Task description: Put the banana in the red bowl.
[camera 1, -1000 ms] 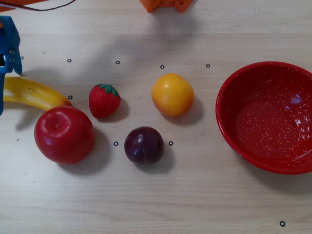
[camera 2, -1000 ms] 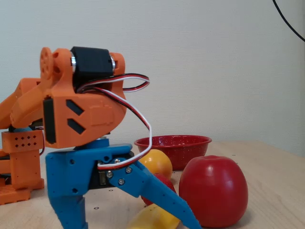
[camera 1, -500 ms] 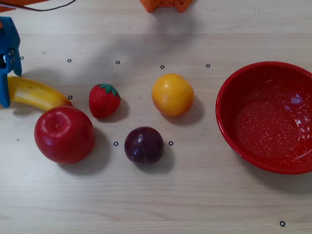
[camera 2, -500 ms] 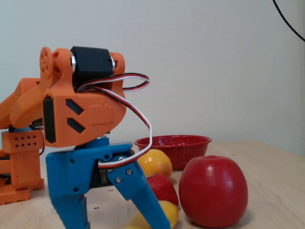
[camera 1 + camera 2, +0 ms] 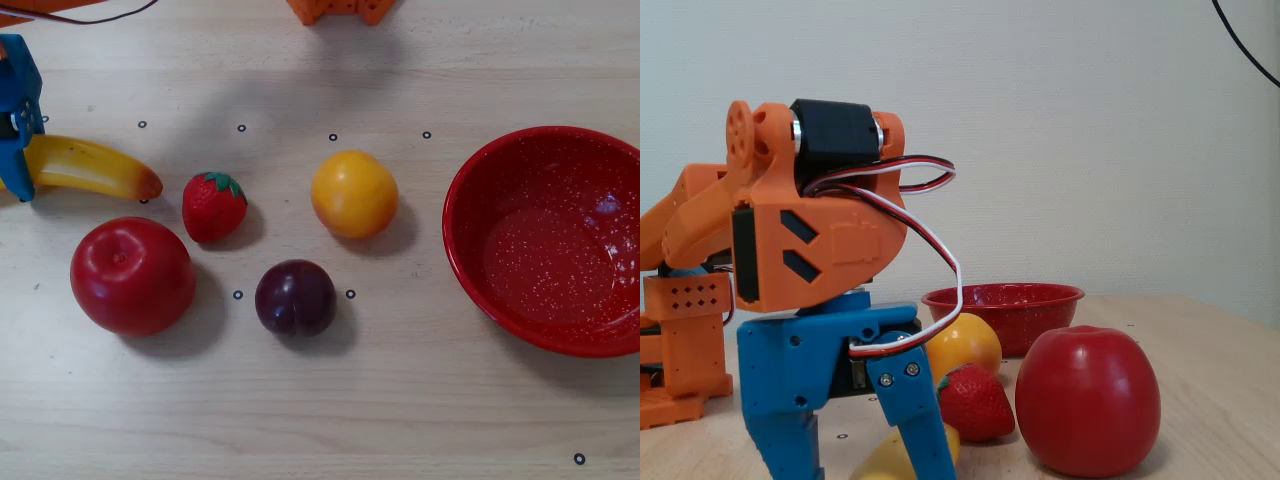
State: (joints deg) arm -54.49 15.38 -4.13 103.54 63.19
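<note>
Banana [image 5: 90,168] lies left-right, orange end right.

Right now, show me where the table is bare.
Overhead view: bare along the bottom edge, below the apple and plum; also between orange fruit and red bowl. Crowded left, around banana, strawberry and gripper.

The banana [image 5: 92,168], glossy yellow with an orange-red tip pointing right in the overhead view, lies flat at the far left of the worktop [image 5: 400,400]. The red bowl [image 5: 470,215], white-speckled, sits upright and empty at the right edge, well apart
</note>
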